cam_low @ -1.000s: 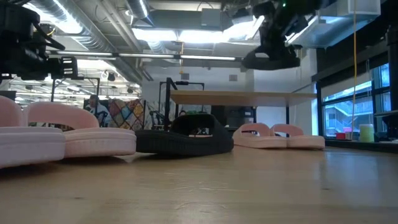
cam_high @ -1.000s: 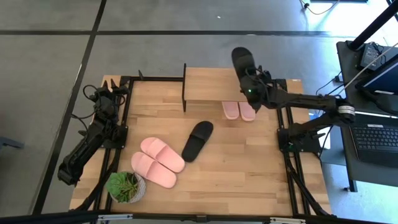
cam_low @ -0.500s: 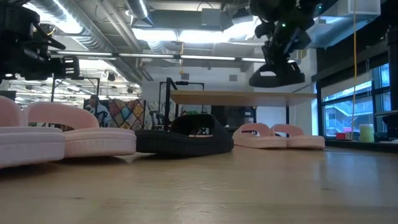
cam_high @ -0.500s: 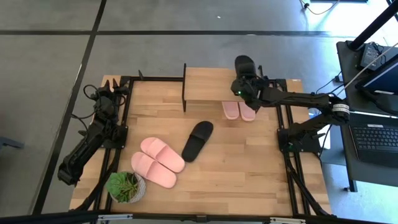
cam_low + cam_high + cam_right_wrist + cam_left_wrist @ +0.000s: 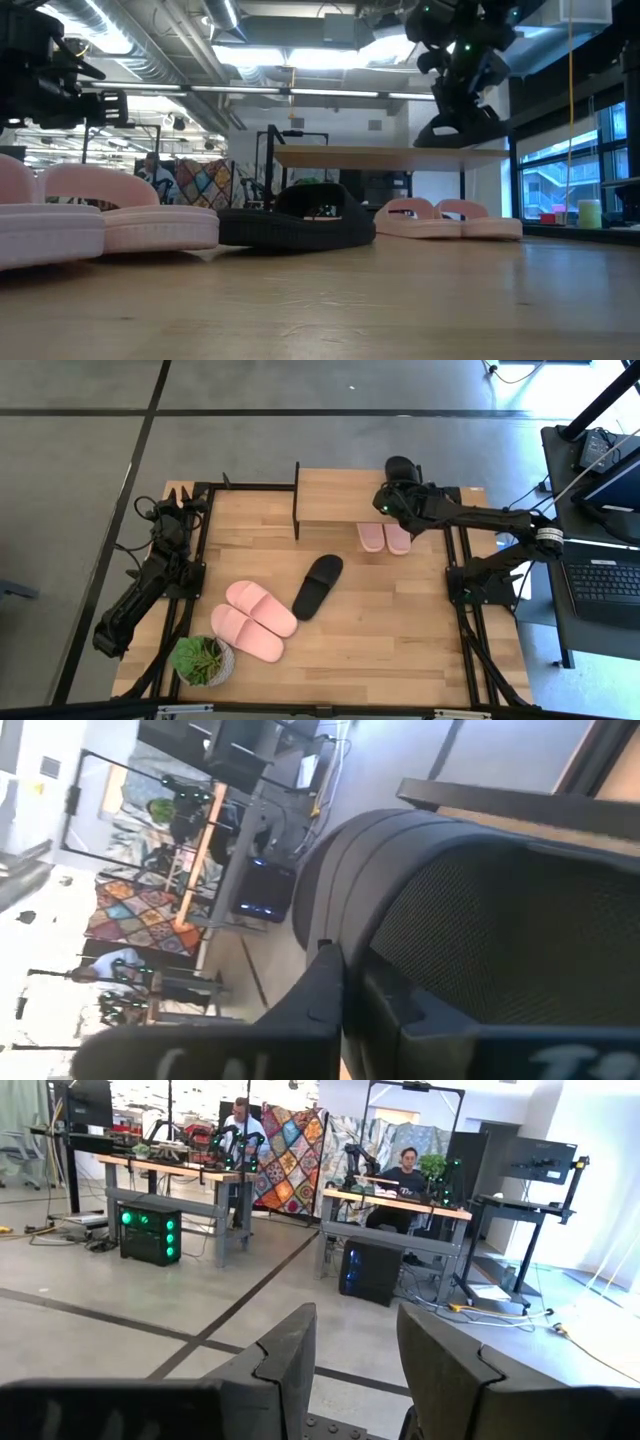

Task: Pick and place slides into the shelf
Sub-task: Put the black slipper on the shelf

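Observation:
My right gripper (image 5: 396, 490) is shut on a black slide (image 5: 402, 468) over the right end of the shelf (image 5: 335, 495). In the low view this slide (image 5: 458, 133) sits right at the plank top (image 5: 380, 155); whether they touch does not show. A second black slide (image 5: 318, 585) lies sole-down mid-table. Two pink slides (image 5: 385, 538) sit under the shelf, and two more (image 5: 255, 620) lie at the near left. My left gripper (image 5: 355, 1370) is open by the table's left edge. My right gripper holds the black slide by its near end (image 5: 399, 480), coming from above and slanting toward the far edge. In the right wrist view a finger (image 5: 322, 988) lies against the slide's rim beside the meshed strap (image 5: 500, 940). The slide stays about level below the fingers.
A potted green plant (image 5: 203, 660) stands at the near left corner. The shelf's left half (image 5: 320, 495) is bare plank. Black frame rails (image 5: 200, 560) run along both table sides. People sit at desks in the room beyond.
My right gripper has come down toward the shelf's top and shifted a little toward its right end, carrying the black slide. The slide has dropped from well above the plank to right at its surface, turning slightly about as it went.

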You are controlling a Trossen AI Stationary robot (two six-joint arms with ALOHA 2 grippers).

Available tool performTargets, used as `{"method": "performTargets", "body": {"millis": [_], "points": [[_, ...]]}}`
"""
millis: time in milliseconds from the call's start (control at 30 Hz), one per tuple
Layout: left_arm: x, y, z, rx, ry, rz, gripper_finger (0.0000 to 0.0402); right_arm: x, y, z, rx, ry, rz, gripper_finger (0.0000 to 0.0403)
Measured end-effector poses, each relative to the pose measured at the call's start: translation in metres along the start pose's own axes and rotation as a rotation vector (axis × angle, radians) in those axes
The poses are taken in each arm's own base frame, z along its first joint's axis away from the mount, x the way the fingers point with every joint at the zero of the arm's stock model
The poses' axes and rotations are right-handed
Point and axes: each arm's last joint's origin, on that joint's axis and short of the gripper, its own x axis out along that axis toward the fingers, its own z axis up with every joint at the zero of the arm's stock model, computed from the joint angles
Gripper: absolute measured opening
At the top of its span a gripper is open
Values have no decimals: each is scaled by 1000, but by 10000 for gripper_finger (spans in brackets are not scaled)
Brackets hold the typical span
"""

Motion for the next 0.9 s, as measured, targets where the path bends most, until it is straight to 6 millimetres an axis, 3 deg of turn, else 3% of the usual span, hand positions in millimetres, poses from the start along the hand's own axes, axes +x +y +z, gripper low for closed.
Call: {"method": "performTargets", "body": {"millis": [467,900], "points": [[0,0,0,0,0,0,134,5,-3,3,-35,11,-45,24],[0,0,0,0,0,0,134,5,-1,2,-1,18,-31,125]]}}
